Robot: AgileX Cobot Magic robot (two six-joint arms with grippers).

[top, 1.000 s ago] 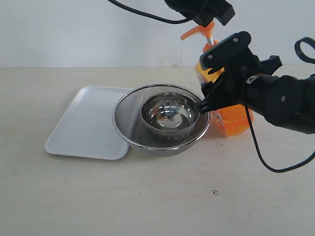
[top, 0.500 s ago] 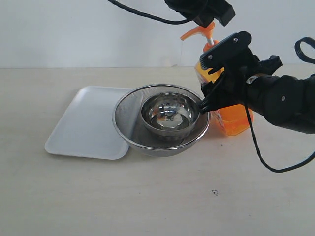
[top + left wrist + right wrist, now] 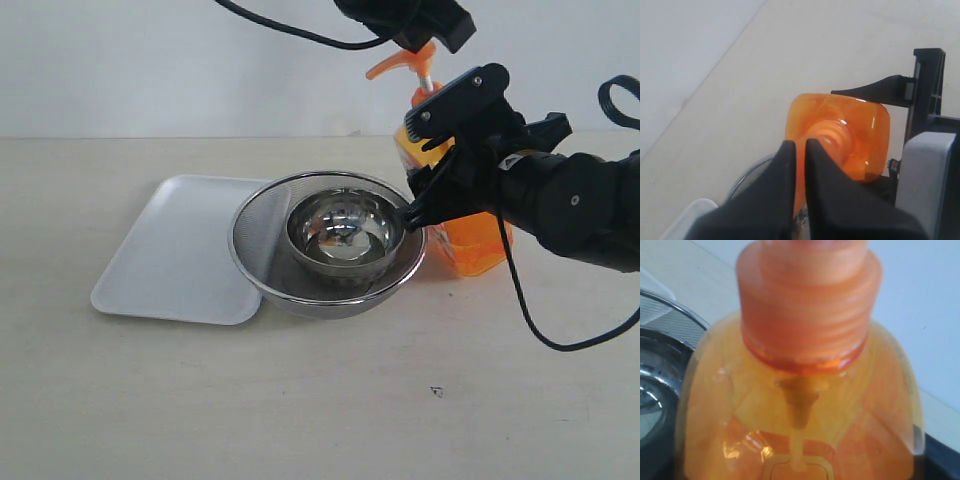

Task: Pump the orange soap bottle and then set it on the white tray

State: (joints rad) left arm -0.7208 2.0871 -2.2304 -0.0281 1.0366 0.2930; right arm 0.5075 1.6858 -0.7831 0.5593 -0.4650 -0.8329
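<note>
Open room: the tabletop (image 3: pixel 300 400) in front of the strainer (image 3: pixel 262 235) is bare and flat, apart from a small dark speck.
Tray edge: the white tray (image 3: pixel 170 250) lies beside the strainer, and the strainer's rim overlaps its nearest edge; the rest of the tray shows bare.
Bottle: the orange soap bottle (image 3: pixel 470 245) stands with its base on the table, just beside the strainer on the side away from the tray.
In the way: the strainer, with a steel bowl (image 3: pixel 345 250) in it, sits between bottle and tray.
Right gripper (image 3: pixel 420 165): clamped across the bottle's body, its lower finger close to the strainer's rim.
Left gripper (image 3: pixel 800 150): directly over the pump head (image 3: pixel 400 65), fingers drawn together to a thin slit.
Cable (image 3: pixel 530 320): a black loop hangs under the right arm, on the bottle's side of the strainer.
Materials: translucent orange plastic with a ribbed collar; fine steel mesh; polished round bowl; smooth low-rimmed tray with rounded corners.
</note>
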